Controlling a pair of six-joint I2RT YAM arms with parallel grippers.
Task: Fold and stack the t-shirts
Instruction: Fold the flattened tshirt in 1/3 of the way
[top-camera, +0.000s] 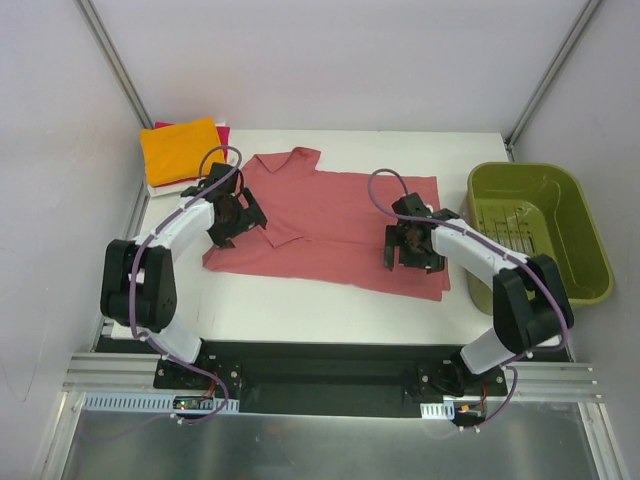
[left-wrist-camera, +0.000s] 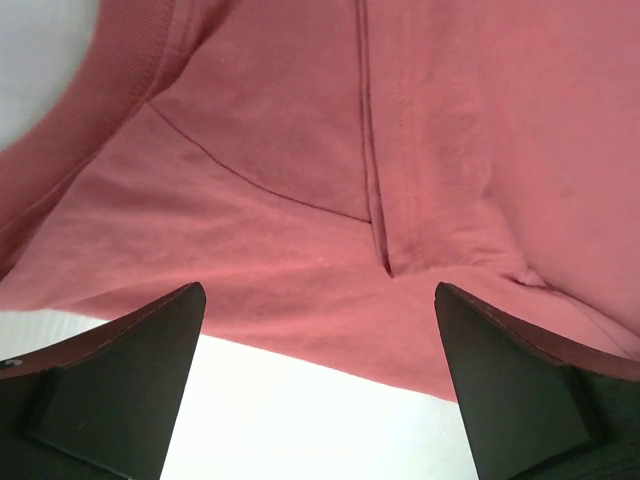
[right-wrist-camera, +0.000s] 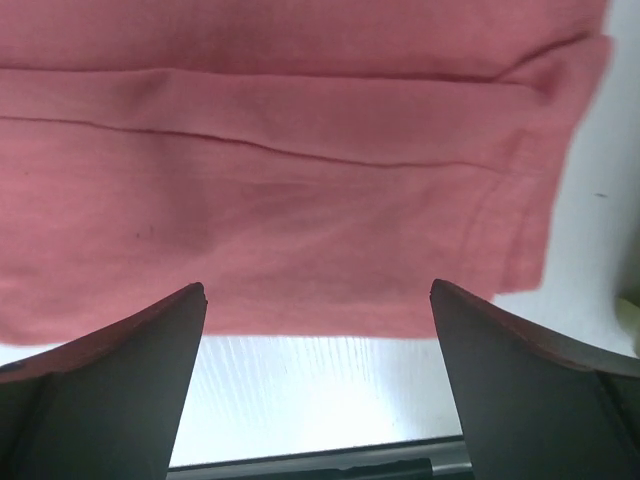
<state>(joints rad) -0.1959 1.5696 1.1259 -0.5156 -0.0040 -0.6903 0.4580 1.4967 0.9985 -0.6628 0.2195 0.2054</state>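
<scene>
Seen from overhead, the large dusty salmon-red short-sleeved shirt (top-camera: 330, 215) lies spread over the middle of the white worktop (top-camera: 330, 310), its collar toward 9 o'clock and its straight hem end toward 3 o'clock. Only this view shows the pile at the worktop's 10 o'clock corner. There, an orange folded square of cloth (top-camera: 182, 150) lies on top, with a magenta folded piece (top-camera: 223, 129) peeping out at its 1 o'clock edge and a white folded piece (top-camera: 160, 187) at its 7 o'clock edge. The olive-green plastic basket (top-camera: 592, 250), a rounded tub with a slotted floor, shows here, at 3 o'clock. The left fingers (top-camera: 233, 215) are over the shirt's 9 o'clock end below the collar, and the right fingers (top-camera: 405, 248) are over its 4 o'clock corner. The wrist views add the detail. On the left, the dark wedge-shaped fingers (left-wrist-camera: 115, 395) stand spread wide with nothing between them, above a soft matte knit crossed by a stitched seam and shallow creases, with bare worktop at 6 o'clock. On the right, the fingers (right-wrist-camera: 110, 395) are likewise wide apart and empty. Beyond them are a doubled layer of cloth with a fine stitch line, a hemmed corner at 2 o'clock, and faintly ribbed white worktop. Whether the right pair touches the cloth cannot be told.
</scene>
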